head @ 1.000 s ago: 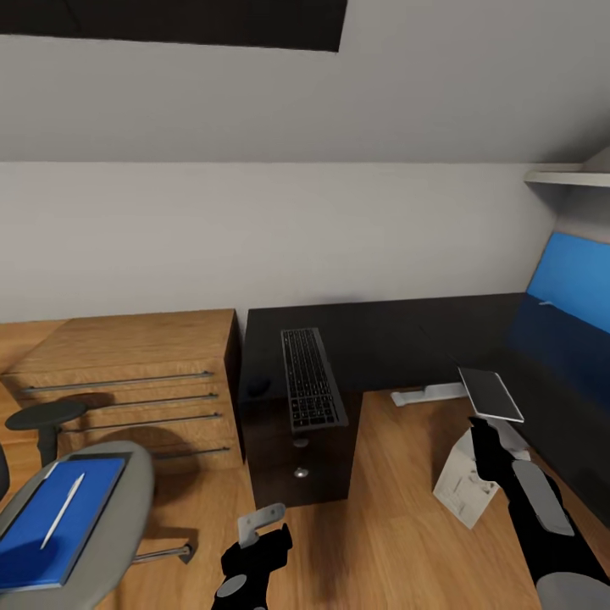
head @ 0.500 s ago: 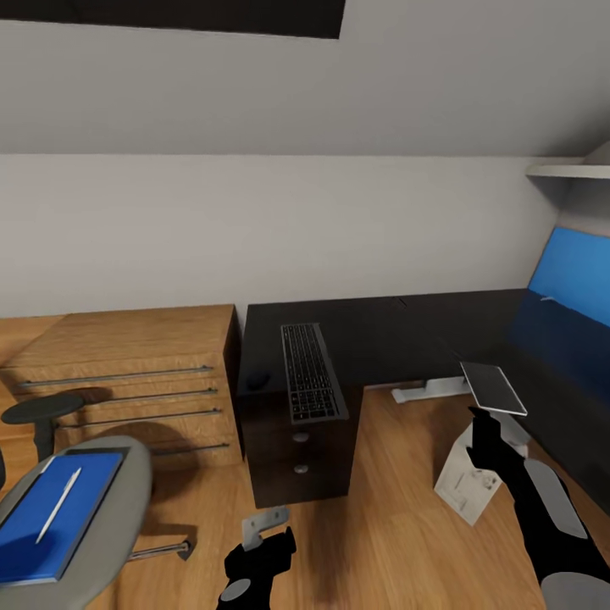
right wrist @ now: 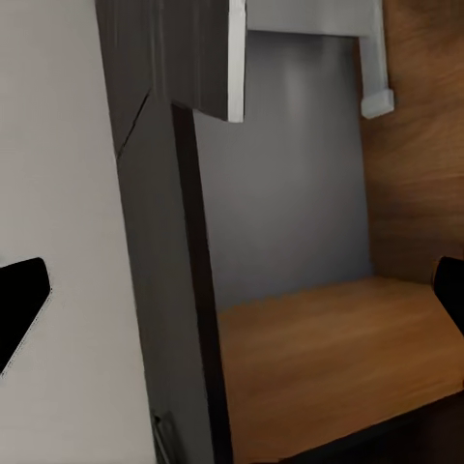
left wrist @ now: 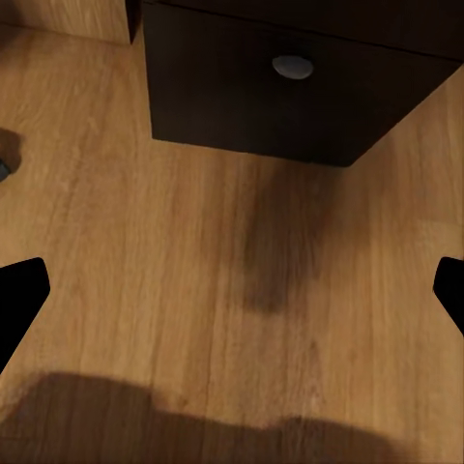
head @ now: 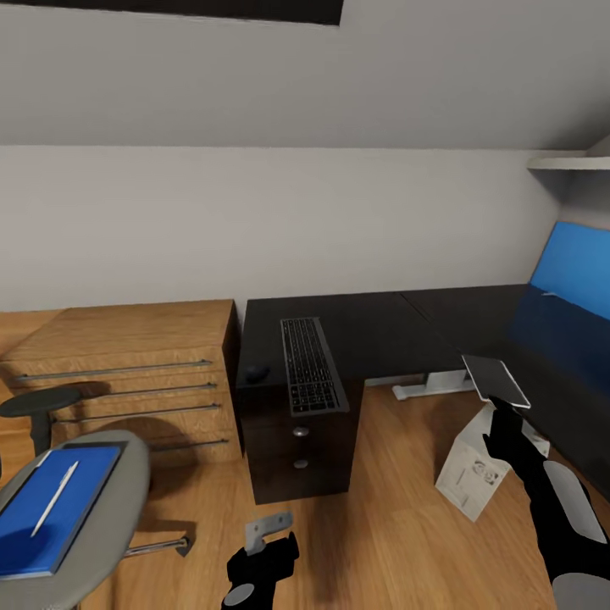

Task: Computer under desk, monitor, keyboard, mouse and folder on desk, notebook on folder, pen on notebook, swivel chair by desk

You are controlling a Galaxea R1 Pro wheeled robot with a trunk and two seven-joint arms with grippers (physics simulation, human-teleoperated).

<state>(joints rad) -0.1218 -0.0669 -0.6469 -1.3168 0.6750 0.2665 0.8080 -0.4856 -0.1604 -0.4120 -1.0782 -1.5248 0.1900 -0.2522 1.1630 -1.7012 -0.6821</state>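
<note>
At the far left of the head view sits the swivel chair (head: 106, 508), with its grey seat near the bottom corner. The blue folder (head: 51, 508) lies flat on the seat, and the white pen (head: 53, 498) lies on top of the folder. A dark edge pokes out from under the folder at its far end; it is too thin to tell what it is. Behind the chair stands a low wooden drawer unit (head: 127, 373) against the pale wall.

Next comes the black counter (head: 381, 326). Its drawer block (head: 296, 453) with round silver knobs stands on the wood floor (head: 390, 542). The small dark mouse (head: 256, 371) sits on the counter near its left edge. The long black keyboard (head: 310, 364) lies just beside the mouse, reaching back toward the wall.

The left claw (head: 269, 529) hangs low over the floor in front of the drawer block. In the left wrist view its two fingertips (left wrist: 19, 300) stand wide apart with bare floor between them, so it is open and holds nothing.

Farther right, the light computer (head: 485, 462) tower stands tilted on the floor by the counter. The right claw (head: 500, 396) is up in front of it with a flat grey plate just beyond the claw, at the counter's edge. In the right wrist view its tips are spread wide with nothing between them.

A blue panel (head: 576, 267) runs along the right wall.
</note>
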